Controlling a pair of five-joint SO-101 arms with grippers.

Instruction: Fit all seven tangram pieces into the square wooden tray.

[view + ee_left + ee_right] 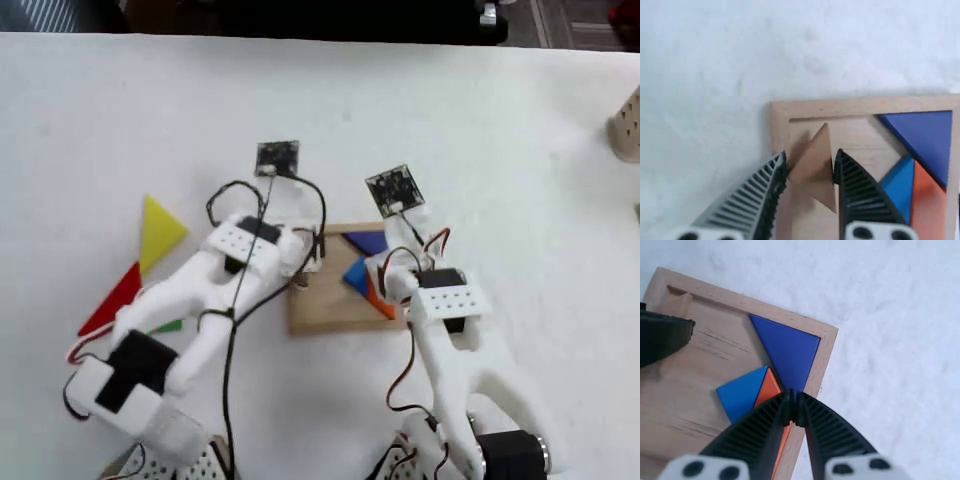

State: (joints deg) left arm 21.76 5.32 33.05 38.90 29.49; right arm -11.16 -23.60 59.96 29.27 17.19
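The square wooden tray (322,312) lies between the two arms. In it are a dark blue triangle (787,351), a light blue piece (740,392) and an orange piece (771,387), all toward one side. My left gripper (810,156) is over the tray's corner (781,111), shut on a tan triangle (816,172) that is tilted point-up inside the rim. My right gripper (793,400) is shut with nothing between its fingers, just above where the dark blue and orange pieces meet by the tray's edge. On the table to the left lie a yellow triangle (160,230), a red triangle (115,298) and a green piece (171,326).
A beige perforated object (627,126) stands at the table's right edge. The left arm's fingertip (662,340) juts over the tray's bare half in the right wrist view. Open white table surrounds the tray at the back and right.
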